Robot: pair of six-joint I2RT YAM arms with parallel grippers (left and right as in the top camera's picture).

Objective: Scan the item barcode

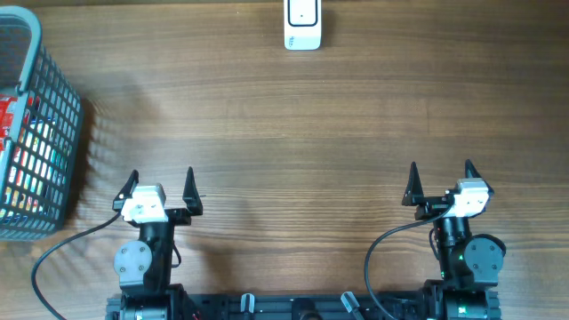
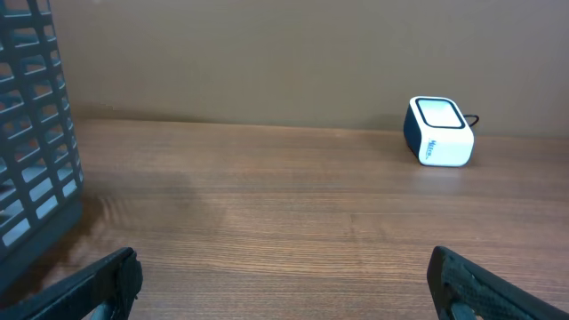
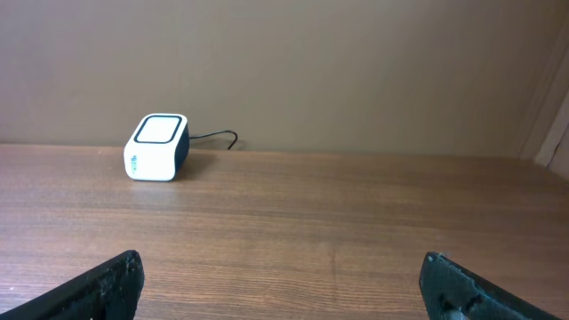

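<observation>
Wide, empty: left end effector (image 1: pixel 161 175), right end effector (image 1: pixel 441 169) — scanner (image 1: pixel 302 25) well ahead, btwn.

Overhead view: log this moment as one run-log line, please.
left gripper open, empty | right gripper open, empty | scanner at far edge | basket left, items inside

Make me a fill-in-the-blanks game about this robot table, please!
1. The white barcode scanner sits at the far edge of the ____ table.
2. The mesh basket with colourful things inside stands on the robot's ____ side.
3. The left gripper and the right gripper both stand ____, holding nothing.

Missing words: wooden; left; open.
</observation>
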